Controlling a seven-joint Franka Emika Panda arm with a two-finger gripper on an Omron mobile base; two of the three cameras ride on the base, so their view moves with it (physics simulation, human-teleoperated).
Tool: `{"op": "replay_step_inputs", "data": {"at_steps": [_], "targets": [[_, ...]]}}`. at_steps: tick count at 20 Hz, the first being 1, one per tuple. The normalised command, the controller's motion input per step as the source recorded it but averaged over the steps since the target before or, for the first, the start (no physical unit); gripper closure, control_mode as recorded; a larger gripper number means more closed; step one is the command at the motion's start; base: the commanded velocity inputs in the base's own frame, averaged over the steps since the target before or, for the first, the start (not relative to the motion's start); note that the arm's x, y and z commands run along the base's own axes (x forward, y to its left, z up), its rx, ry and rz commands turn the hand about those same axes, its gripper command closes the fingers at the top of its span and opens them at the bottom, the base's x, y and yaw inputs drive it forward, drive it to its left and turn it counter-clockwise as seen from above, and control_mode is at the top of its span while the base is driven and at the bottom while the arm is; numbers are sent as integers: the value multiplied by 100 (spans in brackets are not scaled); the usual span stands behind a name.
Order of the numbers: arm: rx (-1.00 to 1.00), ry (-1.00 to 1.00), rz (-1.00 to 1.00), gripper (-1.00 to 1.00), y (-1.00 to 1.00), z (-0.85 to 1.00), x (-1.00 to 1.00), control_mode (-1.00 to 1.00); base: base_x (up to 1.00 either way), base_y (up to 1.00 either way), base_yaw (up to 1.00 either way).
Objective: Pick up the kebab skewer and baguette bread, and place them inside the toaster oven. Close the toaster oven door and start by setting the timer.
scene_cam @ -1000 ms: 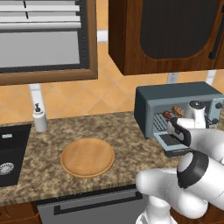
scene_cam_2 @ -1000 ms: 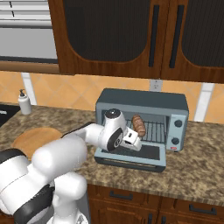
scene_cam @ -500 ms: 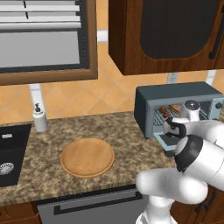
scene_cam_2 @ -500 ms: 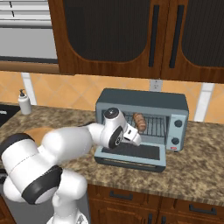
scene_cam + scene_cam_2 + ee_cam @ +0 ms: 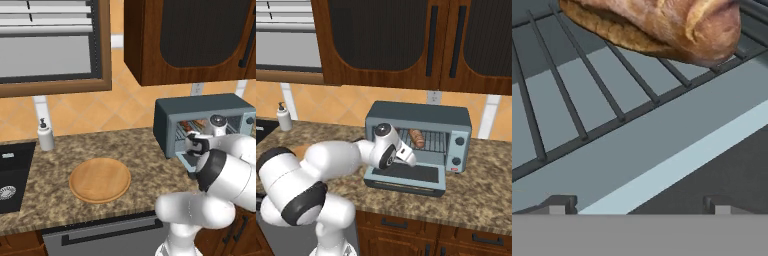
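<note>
The toaster oven (image 5: 421, 114) stands on the counter with its door (image 5: 406, 175) dropped flat in front. The baguette bread (image 5: 416, 138) lies on the wire rack (image 5: 587, 100) inside, free of any grip. It shows close up as a golden loaf (image 5: 662, 25) at the top of the hand view. My gripper (image 5: 410, 159) hovers over the open door at the oven mouth, just short of the loaf. It is open (image 5: 639, 207), its tips wide apart with nothing between them. I can pick out the kebab skewer on the rack's left part in the left base view; my arm hides that part in the right base view.
A round wooden plate (image 5: 100, 179) lies bare on the granite counter left of the oven. A soap bottle (image 5: 46, 136) and a black sink (image 5: 12, 170) are at the far left. The oven's knobs (image 5: 458, 141) sit on its right panel. Dark cabinets hang overhead.
My elbow has swung up and toward the oven. The hand stays at the oven mouth, open, and the baguette rests farther back on the rack.
</note>
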Motion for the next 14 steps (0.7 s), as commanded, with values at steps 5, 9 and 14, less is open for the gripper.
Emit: {"op": "replay_step_inputs", "data": {"at_steps": [5, 9, 14], "targets": [[8, 0, 2, -100, -12, 41, -100, -100, 0, 0, 0], [1, 2, 12, -100, 3, 57, -100, -100, 0, 0, 0], [0, 18, 17, -100, 32, 22, -86, -100, 0, 0, 0]]}}
